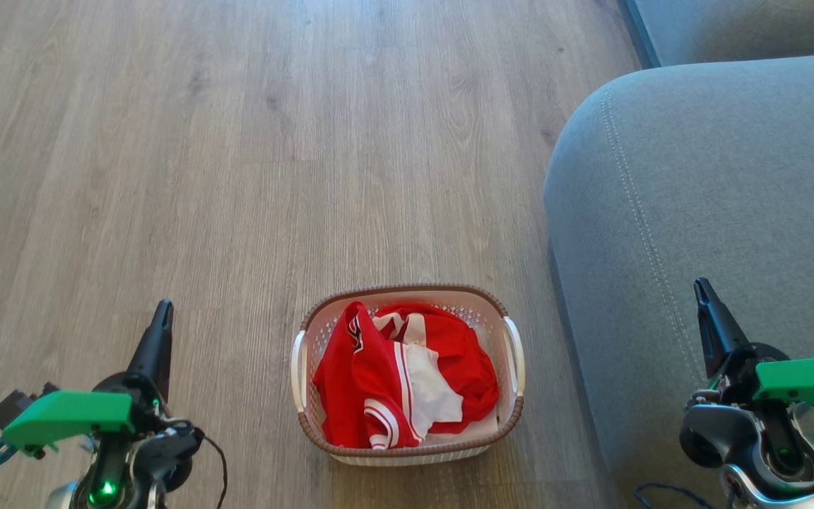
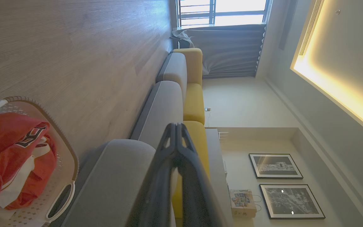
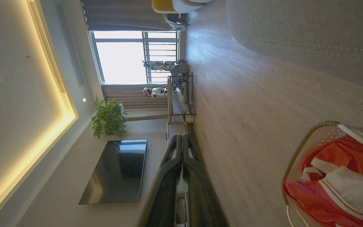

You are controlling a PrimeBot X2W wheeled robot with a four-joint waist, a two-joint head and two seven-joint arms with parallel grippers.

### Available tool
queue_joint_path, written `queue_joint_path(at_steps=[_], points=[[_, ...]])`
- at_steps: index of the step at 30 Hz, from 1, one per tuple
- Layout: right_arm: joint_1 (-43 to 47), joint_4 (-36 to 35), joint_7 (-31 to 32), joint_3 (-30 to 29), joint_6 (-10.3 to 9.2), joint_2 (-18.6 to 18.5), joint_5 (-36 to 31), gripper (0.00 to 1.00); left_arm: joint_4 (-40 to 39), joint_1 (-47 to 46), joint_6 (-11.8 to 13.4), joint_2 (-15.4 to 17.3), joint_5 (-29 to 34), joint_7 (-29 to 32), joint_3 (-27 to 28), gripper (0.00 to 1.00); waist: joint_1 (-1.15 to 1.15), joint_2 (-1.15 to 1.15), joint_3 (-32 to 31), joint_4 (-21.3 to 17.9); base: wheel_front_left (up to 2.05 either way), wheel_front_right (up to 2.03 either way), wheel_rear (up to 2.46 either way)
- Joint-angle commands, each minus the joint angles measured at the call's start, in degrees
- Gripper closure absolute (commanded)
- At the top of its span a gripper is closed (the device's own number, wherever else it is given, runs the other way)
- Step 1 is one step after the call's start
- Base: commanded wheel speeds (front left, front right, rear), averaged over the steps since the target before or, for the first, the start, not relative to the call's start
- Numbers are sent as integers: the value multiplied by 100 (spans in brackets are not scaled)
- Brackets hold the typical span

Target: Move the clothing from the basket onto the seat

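— Where's the left gripper [image 1: 164, 311]?
— Left of the basket [image 1: 407, 290], over the floor [image 1: 237, 141], fingers pressed together, empty.
— And the clothing [image 1: 393, 375]?
— Heaped inside the basket. The seat [image 1: 697, 198] lies just right of the basket, the right gripper [image 1: 702, 290] farther right, pinched closed, empty.

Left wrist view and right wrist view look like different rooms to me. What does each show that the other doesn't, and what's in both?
Left wrist view: yellow back cushions, two framed pictures, and the left claw, closed. Right wrist view: a potted plant, a black screen, and the right claw, closed. Shared: the basket with the red clothing, the grey seat, the wooden floor and a bright window.
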Motion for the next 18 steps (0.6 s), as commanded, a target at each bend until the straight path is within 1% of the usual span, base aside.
queue_joint_path(at_steps=[1,18], points=[[-259,-196,-54,57,47,-163,21,100,-204,-283,-25,82,-28,34,175,100,0,0,0,0,0,0,0],[-259,-196,-54,57,47,-163,21,100,-204,-283,-25,82,-28,34,175,100,0,0,0,0,0,0,0]])
